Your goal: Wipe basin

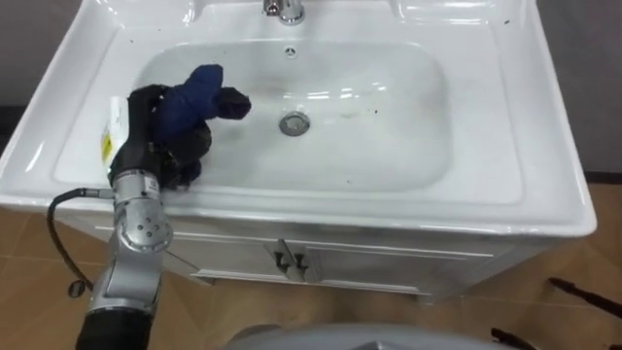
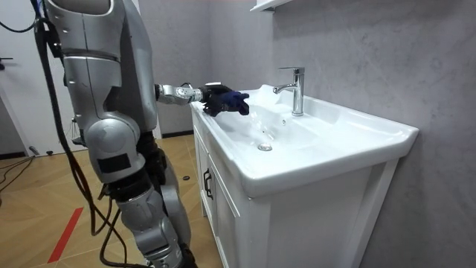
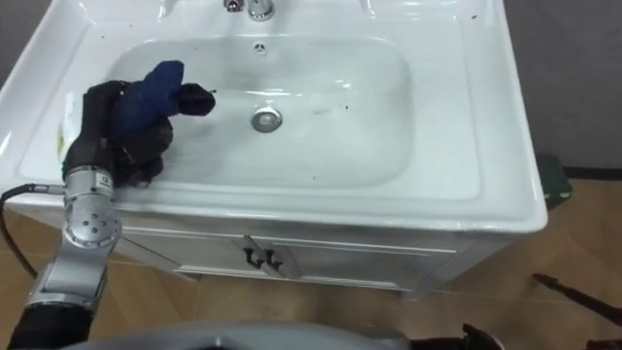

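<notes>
**Left hand grips a blue cloth at the basin's left side**

The robot's left hand [image 1: 146, 131] has its dark fingers curled round a bunched dark blue cloth [image 1: 199, 95]. It holds the cloth at the left side of the white basin [image 1: 544, 146], over the inner slope just inside the left rim. A fold of the cloth sticks out toward the drain [image 1: 294, 123], which lies apart from it in the middle of the bowl. The faucet [image 1: 284, 10] stands at the back rim. Below the basin is a white cabinet [image 1: 389, 267] with two small door handles [image 1: 292, 261]. In the room view the robot stands upright at the front of the cabinet, with its left arm stretched out over the basin's edge.
</notes>
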Controlling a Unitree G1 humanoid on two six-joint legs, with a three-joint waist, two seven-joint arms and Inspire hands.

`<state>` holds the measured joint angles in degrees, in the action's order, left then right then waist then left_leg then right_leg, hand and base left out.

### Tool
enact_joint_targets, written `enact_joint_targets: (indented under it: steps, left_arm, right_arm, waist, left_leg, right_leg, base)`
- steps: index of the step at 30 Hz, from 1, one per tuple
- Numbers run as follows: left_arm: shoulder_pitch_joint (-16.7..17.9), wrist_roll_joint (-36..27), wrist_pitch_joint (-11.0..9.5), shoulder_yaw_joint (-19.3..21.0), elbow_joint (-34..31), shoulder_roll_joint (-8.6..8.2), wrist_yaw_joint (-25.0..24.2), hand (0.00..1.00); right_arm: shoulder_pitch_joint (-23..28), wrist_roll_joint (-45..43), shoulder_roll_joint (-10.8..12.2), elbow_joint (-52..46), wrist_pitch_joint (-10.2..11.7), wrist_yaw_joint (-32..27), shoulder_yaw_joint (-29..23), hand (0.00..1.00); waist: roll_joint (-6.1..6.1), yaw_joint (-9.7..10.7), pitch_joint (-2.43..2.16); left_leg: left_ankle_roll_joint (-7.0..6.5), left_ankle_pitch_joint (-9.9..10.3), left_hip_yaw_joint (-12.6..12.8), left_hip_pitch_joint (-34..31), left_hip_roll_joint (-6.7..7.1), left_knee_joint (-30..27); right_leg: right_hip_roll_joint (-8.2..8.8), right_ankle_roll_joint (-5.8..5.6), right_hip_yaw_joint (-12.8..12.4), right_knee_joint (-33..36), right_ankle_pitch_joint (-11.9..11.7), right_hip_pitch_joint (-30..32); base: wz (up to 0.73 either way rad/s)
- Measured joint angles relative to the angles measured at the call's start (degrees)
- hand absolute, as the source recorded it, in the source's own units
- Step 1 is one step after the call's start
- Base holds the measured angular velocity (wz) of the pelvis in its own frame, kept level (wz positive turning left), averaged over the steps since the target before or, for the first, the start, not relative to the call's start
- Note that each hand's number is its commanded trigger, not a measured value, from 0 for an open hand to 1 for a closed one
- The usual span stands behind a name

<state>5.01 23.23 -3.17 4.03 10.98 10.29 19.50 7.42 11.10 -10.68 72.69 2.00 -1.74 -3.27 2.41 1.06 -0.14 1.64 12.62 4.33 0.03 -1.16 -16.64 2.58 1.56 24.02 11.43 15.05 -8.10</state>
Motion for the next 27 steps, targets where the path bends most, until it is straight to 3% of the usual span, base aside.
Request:
enact_joint_targets:
  steps: [8, 11, 13, 18, 23, 25, 27]
  left_arm:
    - [0.16, 2.29, -1.34, 2.92, -2.44, 0.2, 5.02, 1.0]
    - [0.01, 3.62, -1.58, 2.93, -2.48, 1.37, 5.85, 1.0]
    - [0.0, 3.92, -1.58, 2.95, -2.48, 2.31, 6.45, 1.0]
    - [-0.35, 5.52, -1.57, 3.01, -2.49, 2.6, 7.07, 1.0]
    - [0.22, 7.0, -1.58, 3.85, -2.43, 3.96, 7.09, 1.0]
    - [1.43, 7.96, -2.24, 5.37, 0.04, 4.51, 7.43, 1.0]
    - [1.71, 9.12, -1.66, 7.24, 2.92, 4.58, 7.41, 1.0]
  right_arm:
    - [-0.18, -0.05, 0.07, -0.15, 1.22, 2.0, 0.77, 0.0]
    - [-0.08, -0.15, -0.02, 0.35, 1.21, 2.33, 0.72, 0.0]
    - [0.25, -0.17, -0.04, 0.33, 1.15, 2.31, 0.28, 0.0]
    - [0.63, -0.14, -0.57, 0.25, 1.11, 2.16, -1.45, 0.0]
    - [1.13, -0.42, -0.6, 0.47, 1.09, 2.15, -3.81, 0.0]
    - [2.0, -0.66, -0.81, 0.36, 1.05, 1.95, -4.78, 0.0]
    - [2.65, -2.33, -1.06, 0.55, 0.81, 1.87, -5.48, 0.0]
  waist:
    - [0.31, -0.02, 0.0]
    - [0.49, 0.5, 0.09]
    - [0.54, 0.77, 0.22]
    - [1.79, 0.58, 0.77]
    - [2.54, 0.49, 0.33]
    - [2.66, 0.52, 0.12]
    - [2.87, 0.35, -0.12]
  left_leg:
    - [0.01, 0.0, -0.26, 1.3, 0.14, 1.24]
    - [0.01, 0.0, -0.51, 1.38, 0.2, 1.29]
    - [0.01, 0.0, -0.52, 1.46, 0.24, 1.27]
    - [0.0, 0.01, -0.5, 1.44, 0.44, 1.19]
    - [-0.02, 0.0, -0.42, 1.58, 0.53, 1.22]
    - [-0.09, -0.05, -0.41, 1.93, 0.64, 1.29]
    - [-0.09, -0.05, -0.4, 2.42, 0.7, 1.26]
  right_leg:
    - [-0.15, 0.0, 0.01, -0.83, -0.04, -1.13]
    - [-0.14, -0.01, 0.18, -0.82, -0.06, -1.45]
    - [-0.07, -0.01, 0.23, -0.84, -0.06, -1.86]
    - [0.15, -0.12, 0.1, -0.84, -0.11, -1.73]
    - [0.2, -0.17, -0.29, -0.82, -0.12, -1.59]
    - [0.25, -0.26, -0.62, -0.8, -0.07, -1.85]
    - [0.25, -0.33, -0.85, -0.82, -0.01, -1.9]
  base:
    - [0.0]
    - [0.06]
    - [0.05]
    - [0.01]
    - [-0.02]
    - [-0.03]
    - [-0.04]
